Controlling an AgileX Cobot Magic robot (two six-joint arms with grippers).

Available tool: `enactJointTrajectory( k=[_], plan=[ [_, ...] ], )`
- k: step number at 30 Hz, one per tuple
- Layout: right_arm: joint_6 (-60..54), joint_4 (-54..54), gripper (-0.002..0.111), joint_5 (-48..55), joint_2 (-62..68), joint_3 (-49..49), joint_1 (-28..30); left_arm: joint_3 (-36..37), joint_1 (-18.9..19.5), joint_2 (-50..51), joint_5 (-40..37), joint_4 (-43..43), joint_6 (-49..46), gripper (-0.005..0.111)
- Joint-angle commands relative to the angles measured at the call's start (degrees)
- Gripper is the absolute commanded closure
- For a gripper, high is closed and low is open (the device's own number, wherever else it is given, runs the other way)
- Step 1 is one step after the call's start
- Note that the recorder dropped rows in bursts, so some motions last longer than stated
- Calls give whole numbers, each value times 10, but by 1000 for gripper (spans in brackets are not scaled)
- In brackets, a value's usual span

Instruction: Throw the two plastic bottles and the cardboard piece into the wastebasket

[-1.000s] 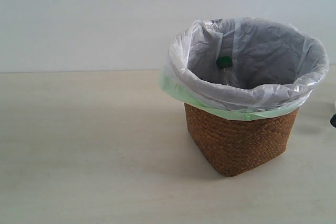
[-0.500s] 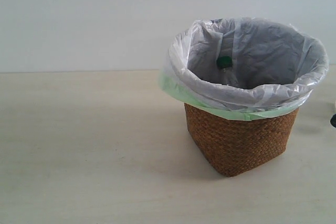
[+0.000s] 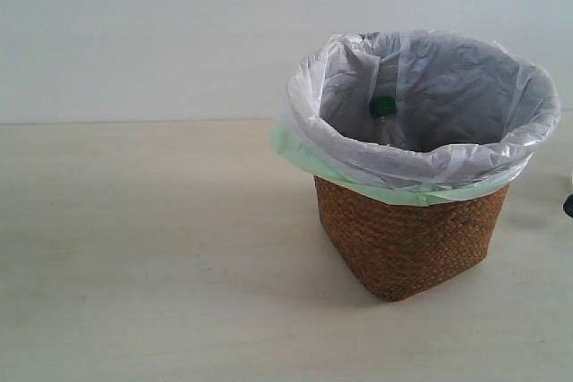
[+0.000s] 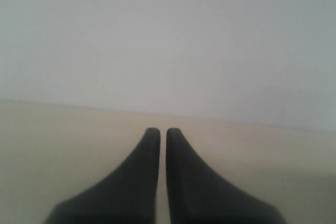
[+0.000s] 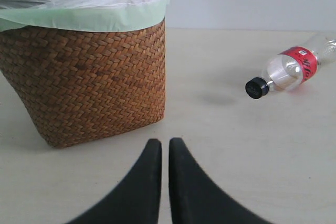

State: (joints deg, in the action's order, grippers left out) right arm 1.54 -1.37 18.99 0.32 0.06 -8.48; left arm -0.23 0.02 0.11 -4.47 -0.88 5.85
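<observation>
In the right wrist view we are looking past the right gripper [image 5: 165, 141], whose jaws are sitting almost together with only a thin slit between them and nothing held. The black-capped bottle [image 5: 286, 72], slim and red-labelled, is lying on its side on the bench [image 5: 220, 129]. It is well apart from that gripper and off to one side of it, with its cap pointing toward the wastebasket [image 5: 94, 77]. The wastebasket's wicker side is standing near the gripper on the other side, not touching it.

The left gripper [image 4: 163, 131] is likewise sitting closed to a narrow slit and empty, and we are seeing only bare bench and a pale wall [image 4: 168, 40] beyond it.

The exterior view is showing us what the wrist views are not: the inside of the wastebasket's plastic bag [image 3: 448, 87], where the green-capped bottle [image 3: 382, 106] is poking its cap and neck above the near rim. At that view's right edge we are catching only a small dark spot [image 3: 568, 206] that we cannot identify, while the right wrist view is showing the black-capped bottle nearly whole.
</observation>
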Motion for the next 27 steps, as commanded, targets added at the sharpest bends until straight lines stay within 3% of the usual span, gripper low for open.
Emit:
enactJointTrajectory(
  k=[1,7,27],
  plan=[
    [-2,-5,106,-5,-3,-1,-1,2,2,-1,-58,-3,-52,103],
    [-2,-5,106,-5,-3,-1,-1,2,2,-1,-127,-3,-72,103],
    [-2,-5,106,-5,-3,-1,-1,2,2,-1,-126,-3,-74,103]
  ],
)
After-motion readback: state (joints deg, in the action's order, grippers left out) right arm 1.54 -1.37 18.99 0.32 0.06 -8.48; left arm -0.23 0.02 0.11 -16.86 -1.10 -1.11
